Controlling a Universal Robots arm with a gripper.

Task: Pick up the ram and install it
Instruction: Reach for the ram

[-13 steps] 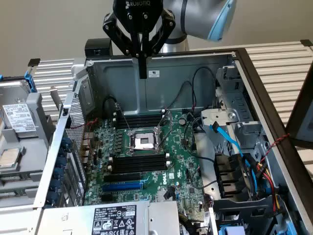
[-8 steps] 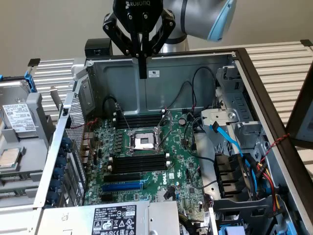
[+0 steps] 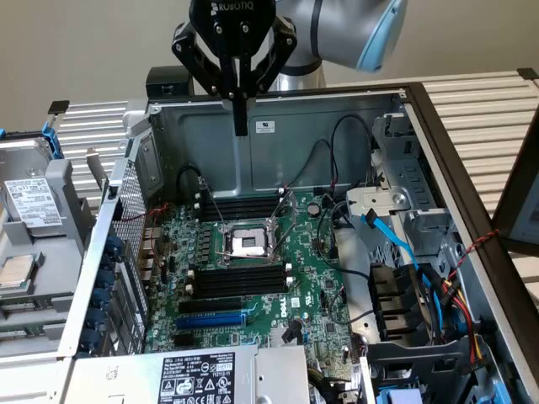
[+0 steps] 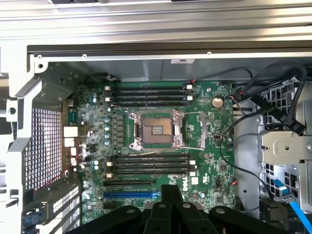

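Observation:
My gripper (image 3: 242, 124) hangs high over the open computer case, in front of the far wall, with its black fingers pressed together and pointing down. Nothing shows between them. In the wrist view the gripper (image 4: 170, 191) is shut over the near edge of the green motherboard (image 4: 214, 146). The ram lies in the grey holder at the exterior view's left. Two banks of empty black memory slots with white end clips flank the CPU socket (image 4: 156, 130): one bank (image 4: 146, 93) towards the far wall, the other (image 4: 151, 165) beside the blue expansion slot (image 4: 131, 194). The exterior view shows the same banks (image 3: 240, 206) (image 3: 240, 282).
The grey case wall (image 3: 286, 143) stands behind the fingertips. Black cables (image 3: 337, 151) loop along it. A blue data cable (image 3: 396, 244) and a drive bay (image 3: 404, 219) sit at the exterior view's right. A drive cage (image 3: 34, 210) stands outside the case at the left, and the labelled power supply (image 3: 210, 374) in front.

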